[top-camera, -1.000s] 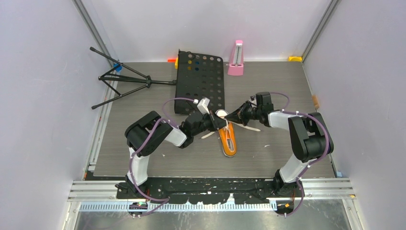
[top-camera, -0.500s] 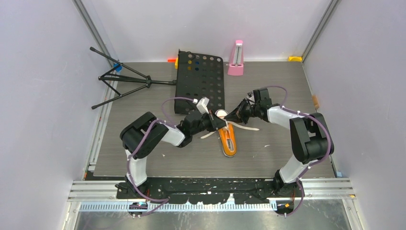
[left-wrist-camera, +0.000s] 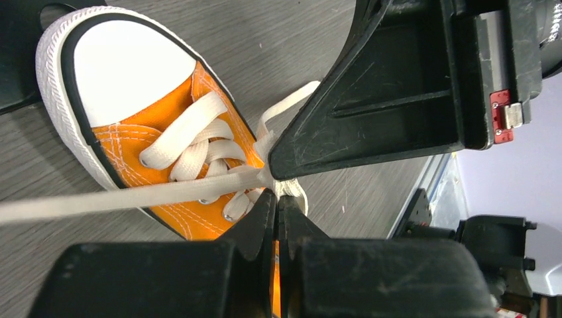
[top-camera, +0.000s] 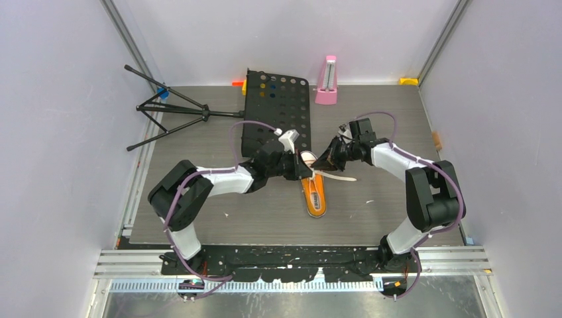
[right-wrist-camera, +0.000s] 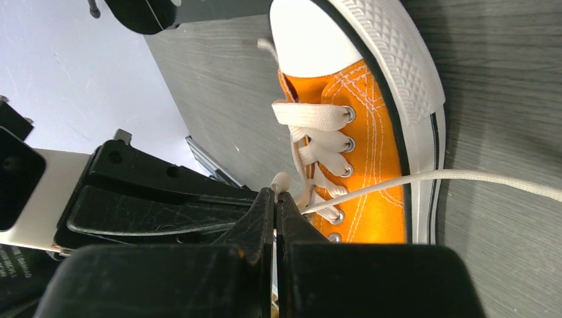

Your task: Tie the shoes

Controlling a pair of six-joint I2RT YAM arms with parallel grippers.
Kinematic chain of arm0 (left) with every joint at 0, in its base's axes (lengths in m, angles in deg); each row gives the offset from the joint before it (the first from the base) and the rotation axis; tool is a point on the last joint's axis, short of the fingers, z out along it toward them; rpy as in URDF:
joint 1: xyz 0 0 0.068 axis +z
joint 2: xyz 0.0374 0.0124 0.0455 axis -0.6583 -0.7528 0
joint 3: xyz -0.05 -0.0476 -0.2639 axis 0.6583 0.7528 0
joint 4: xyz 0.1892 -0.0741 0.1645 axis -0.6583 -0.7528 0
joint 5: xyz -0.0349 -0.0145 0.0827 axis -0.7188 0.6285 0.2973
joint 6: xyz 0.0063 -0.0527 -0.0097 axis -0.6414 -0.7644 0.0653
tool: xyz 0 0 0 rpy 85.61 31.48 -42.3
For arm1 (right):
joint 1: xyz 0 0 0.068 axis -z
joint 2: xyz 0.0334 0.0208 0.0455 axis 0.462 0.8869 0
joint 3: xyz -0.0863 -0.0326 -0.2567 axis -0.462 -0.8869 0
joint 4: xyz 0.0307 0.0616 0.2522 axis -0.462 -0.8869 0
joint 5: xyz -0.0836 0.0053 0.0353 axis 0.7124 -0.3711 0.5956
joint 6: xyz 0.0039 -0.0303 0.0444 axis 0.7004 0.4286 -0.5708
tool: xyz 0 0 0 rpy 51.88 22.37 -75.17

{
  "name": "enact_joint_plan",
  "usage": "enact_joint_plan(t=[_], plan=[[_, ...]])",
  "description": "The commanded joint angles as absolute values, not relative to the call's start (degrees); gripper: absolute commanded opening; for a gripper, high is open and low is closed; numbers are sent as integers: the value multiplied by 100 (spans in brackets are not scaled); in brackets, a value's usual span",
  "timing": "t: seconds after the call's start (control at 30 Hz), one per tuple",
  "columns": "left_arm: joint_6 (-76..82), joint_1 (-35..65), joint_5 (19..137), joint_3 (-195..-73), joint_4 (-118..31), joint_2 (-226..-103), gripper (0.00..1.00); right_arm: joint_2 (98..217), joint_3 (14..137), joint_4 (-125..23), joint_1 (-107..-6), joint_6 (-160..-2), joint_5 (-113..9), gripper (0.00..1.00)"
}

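The orange sneaker (top-camera: pixel 315 195) sits roughly mid-table, white toe cap pointing to 12 o'clock and heel toward 6, sole flat on the grey wood-grain table (top-camera: pixel 199 212). Its white laces (left-wrist-camera: pixel 132 195) are threaded through the eyelets but not tied. One strand is pulled straight across the tongue, and another trails off on the tabletop toward 3 o'clock.

My left gripper (left-wrist-camera: pixel 277 205) comes in from 9 o'clock, jaws pressed together and pinching lace right at the tips. The right gripper (right-wrist-camera: pixel 274 199) comes in from about 2 o'clock. It's squeezed tight too, with a bit of lace nipped at its tip. The two sets of tips are nearly touching, just above the lacing.

Further out at 12 o'clock there's a black perforated panel (top-camera: pixel 277 112) lying flat, with a splayed black tripod (top-camera: pixel 172 112) at about 10. A pink metronome (top-camera: pixel 326 81) stands at the far edge.
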State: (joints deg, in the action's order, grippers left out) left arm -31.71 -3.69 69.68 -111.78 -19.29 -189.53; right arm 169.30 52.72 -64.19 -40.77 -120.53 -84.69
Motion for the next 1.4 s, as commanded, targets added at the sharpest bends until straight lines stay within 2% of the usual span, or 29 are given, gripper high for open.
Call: enact_joint_plan(t=[0.0,0.23,0.4,0.43,0.53,0.6,0.73,0.8,0.93,1.07,1.37], plan=[[-2617,-286,6303,-11517,-3228,-18436,0,16702,5562,-6471,-3973,-11567,-7825,0],[-2386,-173,5987,-11822,-3744,-18465,0,16665,5649,-6591,-3991,-11346,-7805,0],[-2086,-172,6088,-12260,-4725,-18607,0,16588,5616,-6666,-4042,-11143,-7633,0],[-2053,-172,6067,-12353,-4849,-18650,1,16582,5591,-6641,-4044,-11131,-7613,0],[-2041,-172,6032,-12389,-4890,-18675,15,16598,5503,-6507,-4044,-11223,-7719,0],[-2047,-172,6052,-12370,-4856,-18652,20,16607,5450,-6447,-4044,-11302,-7774,0],[-1951,-172,6091,-12323,-4782,-18609,25,16586,5281,-6163,-4044,-11658,-7958,0],[-1905,-172,6044,-12327,-4739,-18627,23,16588,5213,-6039,-4044,-11783,-8024,0],[-1754,-172,6033,-12308,-4559,-18591,8,16579,5153,-5949,-4039,-11914,-8091,0],[-1528,-172,6242,-12293,-4656,-18355,0,16555,5089,-5836,-4056,-12057,-8180,0],[-1012,-172,6221,-12538,-5064,-18180,0,16394,5011,-5742,-4339,-12315,-8193,0]])
